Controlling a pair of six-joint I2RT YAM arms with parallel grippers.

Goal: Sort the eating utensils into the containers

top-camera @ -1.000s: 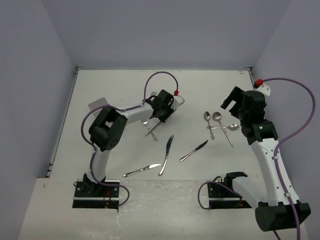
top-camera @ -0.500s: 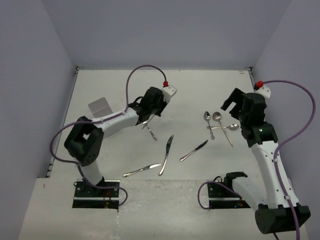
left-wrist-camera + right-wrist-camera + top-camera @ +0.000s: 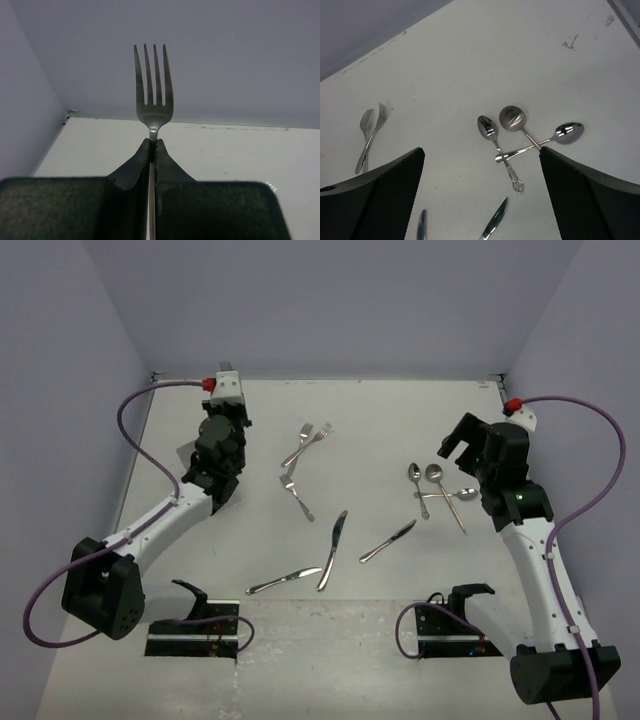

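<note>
My left gripper (image 3: 152, 145) is shut on a silver fork (image 3: 153, 95), gripping its neck with the tines pointing up toward the back wall. In the top view this gripper (image 3: 222, 430) hangs at the back left, over the light grey container (image 3: 184, 452), which shows only as a sliver beside the arm. Two forks (image 3: 308, 440) lie crossed mid-table, with a third fork (image 3: 295, 492) below them. Three spoons (image 3: 512, 120) lie crossed under my open right gripper (image 3: 481, 152), which holds nothing.
Three knives lie toward the near side: one (image 3: 334, 538) in the middle, one (image 3: 388, 540) to its right, one (image 3: 283, 580) near the front. Purple-grey walls close in the left, back and right. Both arm bases sit at the front edge.
My left gripper has shut on a fork at the middle of the table and swung with it to the back left, over the container. The right arm has not moved.
</note>
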